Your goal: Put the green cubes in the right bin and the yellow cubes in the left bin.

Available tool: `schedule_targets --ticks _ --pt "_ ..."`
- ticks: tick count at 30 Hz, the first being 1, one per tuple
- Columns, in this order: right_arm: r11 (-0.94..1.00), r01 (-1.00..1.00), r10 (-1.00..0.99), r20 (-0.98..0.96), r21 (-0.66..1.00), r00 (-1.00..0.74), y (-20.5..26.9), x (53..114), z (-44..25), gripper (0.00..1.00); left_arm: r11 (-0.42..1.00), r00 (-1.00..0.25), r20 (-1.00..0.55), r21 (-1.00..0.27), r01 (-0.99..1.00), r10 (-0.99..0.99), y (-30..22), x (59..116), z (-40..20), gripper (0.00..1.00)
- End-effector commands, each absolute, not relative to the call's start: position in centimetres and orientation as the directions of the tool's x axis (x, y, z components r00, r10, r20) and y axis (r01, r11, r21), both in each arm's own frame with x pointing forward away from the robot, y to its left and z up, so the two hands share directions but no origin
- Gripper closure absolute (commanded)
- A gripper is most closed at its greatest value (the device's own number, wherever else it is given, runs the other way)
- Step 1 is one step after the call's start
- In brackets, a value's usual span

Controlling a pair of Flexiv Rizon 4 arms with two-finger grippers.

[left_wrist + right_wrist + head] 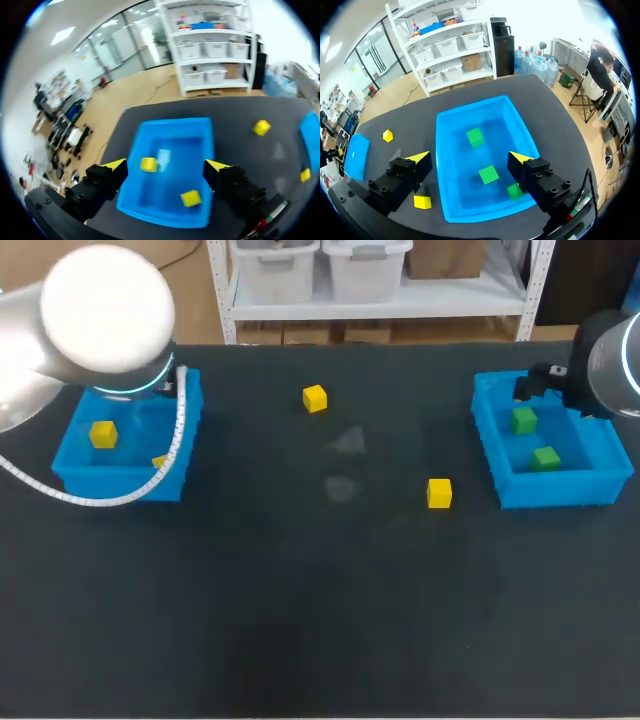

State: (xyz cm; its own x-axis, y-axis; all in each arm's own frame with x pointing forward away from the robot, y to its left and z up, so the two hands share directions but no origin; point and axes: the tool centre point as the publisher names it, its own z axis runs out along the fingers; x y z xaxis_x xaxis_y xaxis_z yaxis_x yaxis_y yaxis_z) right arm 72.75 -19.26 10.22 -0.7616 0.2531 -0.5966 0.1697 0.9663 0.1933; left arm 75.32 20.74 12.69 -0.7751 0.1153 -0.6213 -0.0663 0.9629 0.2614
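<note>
Head view: a far yellow cube (315, 398) and a near yellow cube (439, 493) lie loose on the table (300, 620), between the left bin (120, 483) and the right bin (555, 488).

Left wrist view: the left gripper (166, 165) hangs over the left bin (172, 121), jaws apart and holding nothing, with two binned yellow cubes (148, 164) inside.

Right wrist view: the right gripper (470, 157) is likewise spread wide. Three green cubes (488, 174) lie in the right bin (470, 102) beneath.

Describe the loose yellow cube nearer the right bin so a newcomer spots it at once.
On the black table, find the blue right bin. Beside its near inner corner, a yellow cube sits on the bare table. The other loose yellow cube lies farther back toward the centre; this one is closest to that bin.
</note>
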Motion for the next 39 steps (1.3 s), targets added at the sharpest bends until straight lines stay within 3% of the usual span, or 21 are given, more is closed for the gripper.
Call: schedule_targets --ticks 1,11,21,30,39 --pt "0.966 0.169 0.255 -0.603 0.196 -0.756 -19.3 72.5 10.1 0.0 0.963 -0.749 -0.606 0.188 0.191 0.267 16.8 73.9 14.4 0.0" --pt "0.966 0.169 0.255 -0.603 0.196 -0.756 -19.3 72.5 10.1 0.0 0.703 -0.565 -0.572 0.029 0.71 0.595 2.3 68.5 13.6 0.0" --pt "0.966 0.169 0.255 -0.603 0.196 -0.756 -19.3 72.5 10.1 0.0 0.555 -0.51 -0.549 -0.096 0.826 0.662 -8.1 66.2 10.0 0.0" --pt "0.966 0.169 0.255 -0.603 0.196 -0.756 -19.3 72.5 10.1 0.0 0.239 -0.258 -0.569 -0.11 0.965 0.781 -11.9 61.8 7.5 0.0" --pt "0.966 0.169 0.255 -0.603 0.196 -0.756 -19.3 72.5 10.1 0.0 0.084 -0.109 -0.565 -0.071 0.994 0.818 -12.9 63.4 5.8 0.0"
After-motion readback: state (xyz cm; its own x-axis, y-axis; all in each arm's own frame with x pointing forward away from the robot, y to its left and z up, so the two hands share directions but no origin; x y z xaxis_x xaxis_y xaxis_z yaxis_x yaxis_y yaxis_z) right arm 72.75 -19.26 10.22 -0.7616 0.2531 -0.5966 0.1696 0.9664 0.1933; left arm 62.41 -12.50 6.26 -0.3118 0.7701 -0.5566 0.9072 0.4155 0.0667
